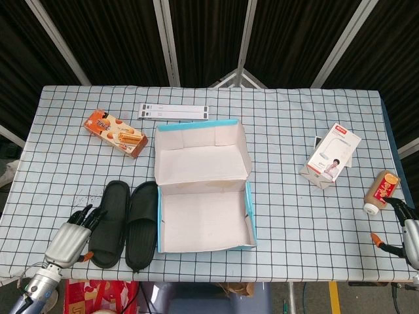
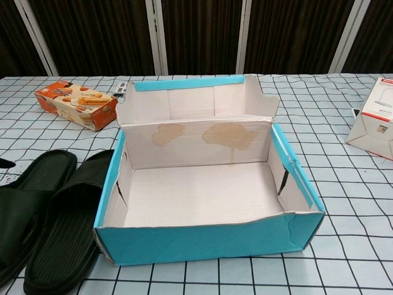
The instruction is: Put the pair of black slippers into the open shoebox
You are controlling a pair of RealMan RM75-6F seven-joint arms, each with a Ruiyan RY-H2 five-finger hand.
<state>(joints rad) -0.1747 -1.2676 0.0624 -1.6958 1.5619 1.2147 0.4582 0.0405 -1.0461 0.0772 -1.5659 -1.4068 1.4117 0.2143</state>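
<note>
Slippers, two black rubber slides point(image 1: 126, 224), lie side by side just left of the open blue cardboard shoebox point(image 1: 251, 216). Left hand point(image 1: 73, 234), fingers spread and empty, touches the outer slipper; grasping looks next. Right hand point(image 1: 410, 230): unclear.

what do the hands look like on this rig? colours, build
Left hand: silver-grey metallic back, black fingers, small orange accents, on a silver cylindrical wrist. Right hand: mostly cut off at the frame edge; grey body, dark fingers, an orange-tipped part. A thin cable at the left wrist; no markings discernible.

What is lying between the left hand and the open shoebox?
The pair of black slippers, side by side, between the left hand and the shoebox; the head view shows it.
</note>
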